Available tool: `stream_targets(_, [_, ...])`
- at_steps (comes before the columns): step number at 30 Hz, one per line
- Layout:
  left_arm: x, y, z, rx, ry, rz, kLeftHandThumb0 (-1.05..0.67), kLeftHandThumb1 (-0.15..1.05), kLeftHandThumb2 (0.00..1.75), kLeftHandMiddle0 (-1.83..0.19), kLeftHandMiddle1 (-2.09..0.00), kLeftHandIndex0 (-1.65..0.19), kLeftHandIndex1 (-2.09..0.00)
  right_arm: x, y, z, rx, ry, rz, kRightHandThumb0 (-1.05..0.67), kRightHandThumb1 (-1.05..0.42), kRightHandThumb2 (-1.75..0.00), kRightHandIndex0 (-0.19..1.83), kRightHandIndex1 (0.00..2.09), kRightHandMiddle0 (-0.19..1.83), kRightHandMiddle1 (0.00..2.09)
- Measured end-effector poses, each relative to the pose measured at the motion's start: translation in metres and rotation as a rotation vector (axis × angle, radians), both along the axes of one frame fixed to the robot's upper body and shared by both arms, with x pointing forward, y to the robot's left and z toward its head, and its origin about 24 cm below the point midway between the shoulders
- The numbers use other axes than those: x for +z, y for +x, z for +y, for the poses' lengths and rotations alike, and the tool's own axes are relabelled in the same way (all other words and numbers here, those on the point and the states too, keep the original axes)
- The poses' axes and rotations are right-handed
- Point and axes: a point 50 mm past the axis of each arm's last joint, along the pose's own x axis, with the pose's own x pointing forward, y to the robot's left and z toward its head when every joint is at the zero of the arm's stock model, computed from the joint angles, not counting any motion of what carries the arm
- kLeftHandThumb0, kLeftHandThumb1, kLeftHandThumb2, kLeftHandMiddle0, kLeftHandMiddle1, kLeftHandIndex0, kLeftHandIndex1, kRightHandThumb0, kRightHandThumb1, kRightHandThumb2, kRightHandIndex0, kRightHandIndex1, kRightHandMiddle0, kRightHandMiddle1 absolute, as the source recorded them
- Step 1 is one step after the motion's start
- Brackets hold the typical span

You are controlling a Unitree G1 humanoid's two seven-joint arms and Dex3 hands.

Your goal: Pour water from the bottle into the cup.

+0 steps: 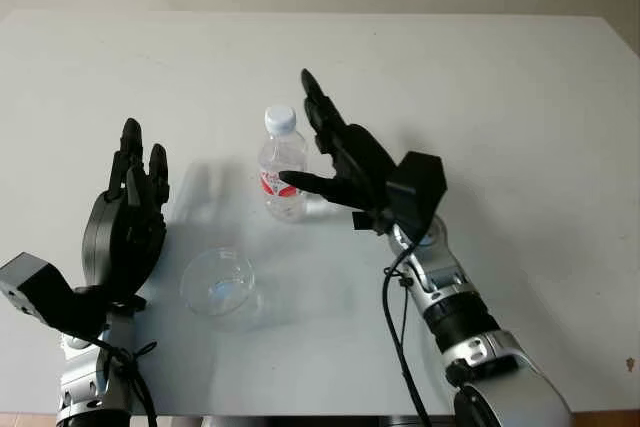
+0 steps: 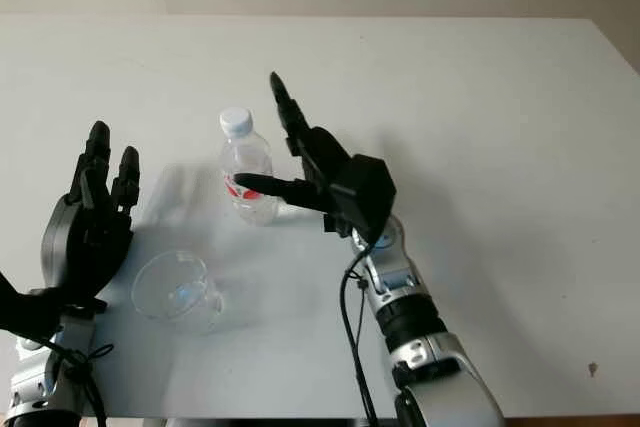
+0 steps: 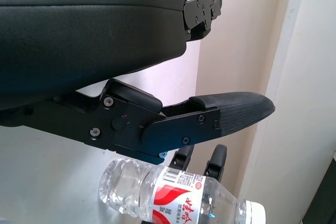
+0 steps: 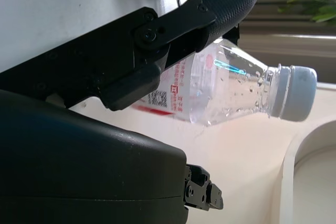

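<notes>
From the head camera, the bottle (image 1: 282,162) stands upright near the middle of the white table (image 1: 520,97), its white cap on, and the right hand (image 1: 345,157) sits just beside it with its fingers (image 1: 318,112) wide and holding nothing, one finger reaching toward the red label. The step in hand looks like the approach for the grasp; pouring has not begun. The clear cup (image 1: 217,283) stands upright nearer the robot, a little apart from the bottle, and appears empty. The left hand (image 1: 128,219) is raised beside the cup, open and holding nothing. In the left wrist view, the bottle (image 3: 178,195) shows clear water in its lower part and the red-and-white label, with the left hand's finger (image 3: 231,111) well clear of it. In the right wrist view, one finger (image 4: 210,11) crosses in front of the bottle (image 4: 231,87), droplets cling inside its shoulder and the cap (image 4: 296,93) is closed; whether the finger touches the plastic I cannot tell. Next, the right fingers need to close around the body, and the cap would have to come off before any water can reach the cup.
</notes>
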Motion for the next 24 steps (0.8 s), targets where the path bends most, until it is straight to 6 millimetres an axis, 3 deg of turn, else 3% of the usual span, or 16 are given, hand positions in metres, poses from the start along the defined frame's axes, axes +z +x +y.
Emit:
stream_targets(12, [0.000, 0.004, -0.005, 0.009, -0.011, 0.014, -0.79, 1.05, 0.61, 0.18, -0.05, 0.19, -0.04, -0.003, 0.003, 0.011, 0.065, -0.006, 0.018, -1.00, -0.85, -0.05, -0.19, 0.00, -0.19, 0.00])
stream_targets(24, [0.001, 0.004, -0.010, 0.008, -0.019, 0.009, -0.81, 1.05, 0.61, 0.18, -0.05, 0.19, -0.03, -0.008, 0.001, 0.021, 0.162, 0.047, 0.075, -0.80, -0.81, -0.05, -0.19, 0.00, -0.16, 0.01])
